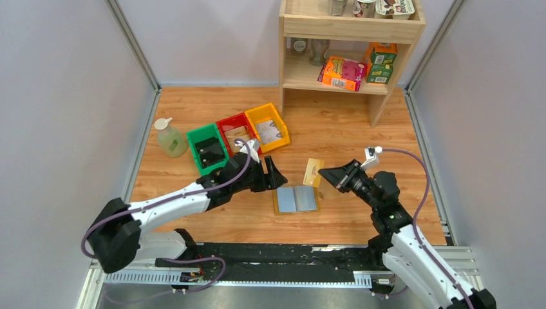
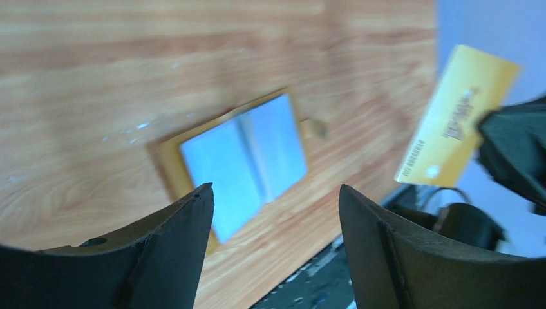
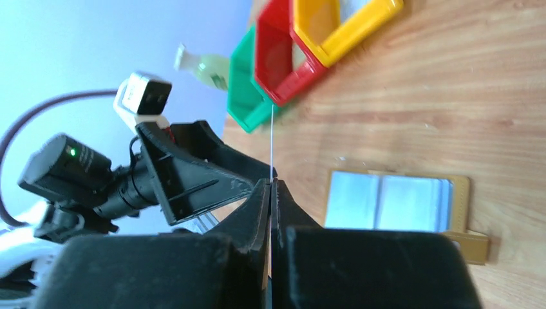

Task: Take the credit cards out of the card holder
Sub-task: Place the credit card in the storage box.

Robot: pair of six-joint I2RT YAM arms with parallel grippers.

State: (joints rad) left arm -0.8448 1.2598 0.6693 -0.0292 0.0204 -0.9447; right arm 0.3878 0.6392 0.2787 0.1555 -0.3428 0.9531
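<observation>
The mustard-yellow card holder [image 1: 295, 199] lies open and flat on the wooden table, its pale blue-grey pockets [image 2: 241, 158] facing up. A golden-yellow credit card [image 1: 313, 172] is lifted off the table above the holder's far right corner, with my right gripper [image 1: 324, 172] shut on its edge. In the right wrist view that card shows edge-on as a thin pale line [image 3: 272, 138] between the closed fingers [image 3: 272, 183]. My left gripper [image 1: 273, 174] hovers open just left of the holder, nothing between its fingers [image 2: 275, 188]. The raised card [image 2: 457, 116] appears at its right.
Green [image 1: 207, 149], red [image 1: 235, 132] and yellow [image 1: 268, 127] bins stand in a row behind the left arm, with a pale bottle [image 1: 170, 138] to their left. A wooden shelf [image 1: 351, 45] with boxes and jars is at the back right. Grey walls enclose the table.
</observation>
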